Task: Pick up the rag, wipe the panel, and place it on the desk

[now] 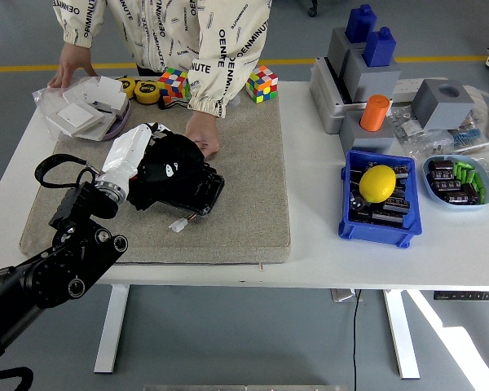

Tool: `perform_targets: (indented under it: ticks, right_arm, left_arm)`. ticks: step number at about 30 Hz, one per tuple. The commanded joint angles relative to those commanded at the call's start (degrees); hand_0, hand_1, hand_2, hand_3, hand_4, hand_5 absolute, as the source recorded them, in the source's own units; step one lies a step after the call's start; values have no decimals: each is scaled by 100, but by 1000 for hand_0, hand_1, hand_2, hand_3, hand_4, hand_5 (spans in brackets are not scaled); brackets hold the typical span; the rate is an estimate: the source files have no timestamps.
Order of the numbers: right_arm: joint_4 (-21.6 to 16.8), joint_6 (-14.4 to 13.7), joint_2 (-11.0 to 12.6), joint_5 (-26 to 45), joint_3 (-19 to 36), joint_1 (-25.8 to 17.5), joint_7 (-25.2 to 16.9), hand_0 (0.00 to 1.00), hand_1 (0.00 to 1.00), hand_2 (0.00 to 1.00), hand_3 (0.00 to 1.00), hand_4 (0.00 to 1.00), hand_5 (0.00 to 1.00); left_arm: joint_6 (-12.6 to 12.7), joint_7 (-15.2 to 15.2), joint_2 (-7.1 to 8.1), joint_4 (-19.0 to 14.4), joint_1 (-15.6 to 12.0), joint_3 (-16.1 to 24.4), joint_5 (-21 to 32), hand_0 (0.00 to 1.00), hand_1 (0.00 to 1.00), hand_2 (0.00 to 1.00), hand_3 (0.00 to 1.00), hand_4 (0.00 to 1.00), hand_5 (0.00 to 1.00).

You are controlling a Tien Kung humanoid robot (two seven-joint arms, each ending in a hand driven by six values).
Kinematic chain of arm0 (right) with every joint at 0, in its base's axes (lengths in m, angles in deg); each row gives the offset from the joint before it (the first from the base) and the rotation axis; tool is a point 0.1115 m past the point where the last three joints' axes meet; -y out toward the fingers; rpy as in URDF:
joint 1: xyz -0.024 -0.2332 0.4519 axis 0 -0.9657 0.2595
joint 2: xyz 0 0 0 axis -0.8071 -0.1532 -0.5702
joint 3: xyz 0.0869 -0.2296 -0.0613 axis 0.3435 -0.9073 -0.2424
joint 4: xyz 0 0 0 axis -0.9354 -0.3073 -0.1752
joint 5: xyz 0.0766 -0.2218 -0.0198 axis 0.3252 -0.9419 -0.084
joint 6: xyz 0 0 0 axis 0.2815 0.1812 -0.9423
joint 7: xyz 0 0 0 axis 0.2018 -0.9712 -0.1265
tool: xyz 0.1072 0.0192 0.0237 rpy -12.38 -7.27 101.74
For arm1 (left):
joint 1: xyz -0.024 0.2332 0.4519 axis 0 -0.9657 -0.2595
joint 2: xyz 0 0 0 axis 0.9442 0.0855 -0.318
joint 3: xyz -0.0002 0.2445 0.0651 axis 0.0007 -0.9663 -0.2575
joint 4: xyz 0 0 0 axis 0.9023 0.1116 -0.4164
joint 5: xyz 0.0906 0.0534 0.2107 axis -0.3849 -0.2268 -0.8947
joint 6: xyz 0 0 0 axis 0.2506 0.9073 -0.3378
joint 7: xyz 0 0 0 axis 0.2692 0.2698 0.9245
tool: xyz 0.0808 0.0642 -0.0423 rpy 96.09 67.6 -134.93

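A black panel (202,192) with a white connector (178,226) lies on the grey mat (244,163). My left hand (165,169), black with a white-wrapped wrist (124,155), reaches in from the lower left and lies on top of the panel. Its fingers are curled over a dark rag (173,161), which is hard to tell apart from the hand and the panel. A person at the far side rests one hand (202,134) on the mat at the panel's far edge. My right arm is out of view.
The person's other hand (68,68) lies on a plastic bag of white boxes (90,106) at the back left. Two Rubik's cubes (262,84), tape measures (148,91), grey and blue blocks (367,57), a blue bin (375,224) holding a lemon (377,183) and a parts tray (460,181) stand around.
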Motion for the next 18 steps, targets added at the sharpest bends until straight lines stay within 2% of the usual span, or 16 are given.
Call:
perform_targets:
  ticks: [13, 18]
  right_arm:
    - [3, -4, 7, -2, 7, 3, -2, 538, 560, 494, 521, 883, 358]
    - [4, -5, 3, -1, -1, 1, -2, 538, 560, 494, 521, 883, 358]
  left_arm:
    - [175, 205, -53, 1089, 233, 799, -163, 231, 340, 392, 563, 709, 2]
    - [413, 286, -101, 1391, 280, 1169, -329, 231, 340, 392, 563, 709, 2]
